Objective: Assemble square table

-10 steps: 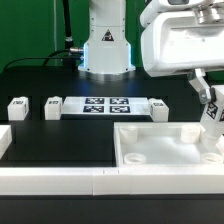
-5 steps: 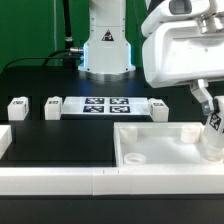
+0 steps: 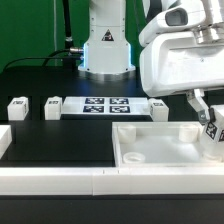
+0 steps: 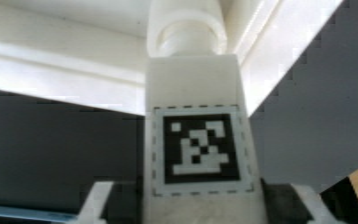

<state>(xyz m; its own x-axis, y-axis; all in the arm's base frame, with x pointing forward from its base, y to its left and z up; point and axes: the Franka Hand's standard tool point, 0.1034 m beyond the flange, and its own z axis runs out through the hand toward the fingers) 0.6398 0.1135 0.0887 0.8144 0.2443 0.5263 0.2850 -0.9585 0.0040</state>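
The square table's white slab [image 3: 150, 133] lies recessed side up at the exterior view's right, with a round socket [image 3: 134, 156] showing at its near corner. My gripper [image 3: 208, 118] is shut on a white tagged leg [image 3: 213, 131] and holds it upright and a little tilted over the slab's far right side. In the wrist view the leg [image 4: 197, 90] fills the middle between my fingers [image 4: 108, 200], its tag facing the camera. Three more legs stand on the black table: one [image 3: 17, 108], another [image 3: 53, 107] and a third [image 3: 160, 108].
The marker board [image 3: 105, 106] lies between the loose legs at the back. A long white border rail [image 3: 90, 181] runs along the front edge, and another rail piece [image 3: 4, 140] sits at the exterior view's left. The robot's base [image 3: 105, 50] stands behind the board.
My arm has moved slightly down, carrying the leg closer to the slab. The grip has not changed.
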